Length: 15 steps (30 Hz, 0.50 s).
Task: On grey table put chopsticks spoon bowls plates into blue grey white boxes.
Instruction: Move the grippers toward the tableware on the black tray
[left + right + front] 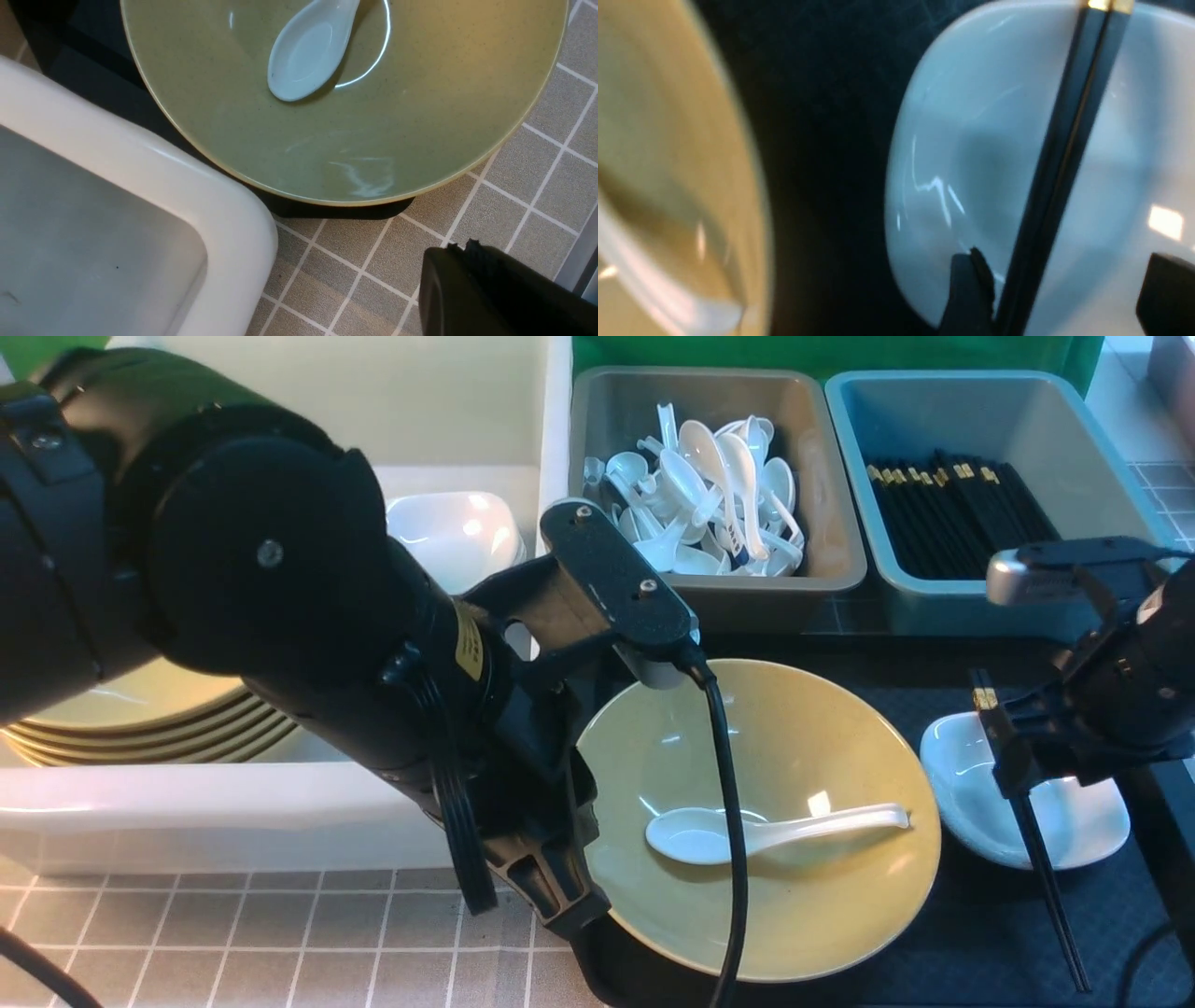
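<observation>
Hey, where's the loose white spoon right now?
The spoon lies inside the yellow bowl, mid front view, handle toward the white plate on the robot's right.

The grey tiled bench [280,933] carries a black tray [980,943], which lies under the right jaws and reaches to just beside the left jaws. A white box [233,803] stands close on the left jaws' outer side. Beyond both jaws stand a grey box [831,523] and a blue box [1074,429], side by side.
</observation>
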Available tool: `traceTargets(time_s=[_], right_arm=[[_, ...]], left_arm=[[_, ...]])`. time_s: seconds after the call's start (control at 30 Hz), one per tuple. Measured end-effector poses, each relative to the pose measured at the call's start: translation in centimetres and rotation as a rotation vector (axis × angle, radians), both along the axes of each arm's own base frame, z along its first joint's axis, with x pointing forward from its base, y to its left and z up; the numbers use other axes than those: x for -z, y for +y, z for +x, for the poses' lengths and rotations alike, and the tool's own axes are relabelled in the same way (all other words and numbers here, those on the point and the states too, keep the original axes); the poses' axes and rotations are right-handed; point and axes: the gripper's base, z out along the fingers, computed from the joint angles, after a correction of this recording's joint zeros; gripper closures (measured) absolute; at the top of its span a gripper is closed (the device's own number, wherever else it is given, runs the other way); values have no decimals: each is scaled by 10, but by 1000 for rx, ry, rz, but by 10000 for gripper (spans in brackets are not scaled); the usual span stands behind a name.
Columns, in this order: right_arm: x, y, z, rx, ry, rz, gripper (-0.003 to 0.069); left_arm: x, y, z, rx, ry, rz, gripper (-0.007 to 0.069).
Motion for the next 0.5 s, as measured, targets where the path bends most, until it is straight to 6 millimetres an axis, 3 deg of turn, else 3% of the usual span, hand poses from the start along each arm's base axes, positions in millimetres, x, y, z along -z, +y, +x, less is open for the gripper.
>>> traceTargets(time_s=[0.17,0.5], right_arm=[[17,1,12,5,25,-3,263],[19,1,14,7,19,-3,422]], left_arm=[[0,0,0,0,-5,-2,632],[3,0,1,-1,-6,1,632]])
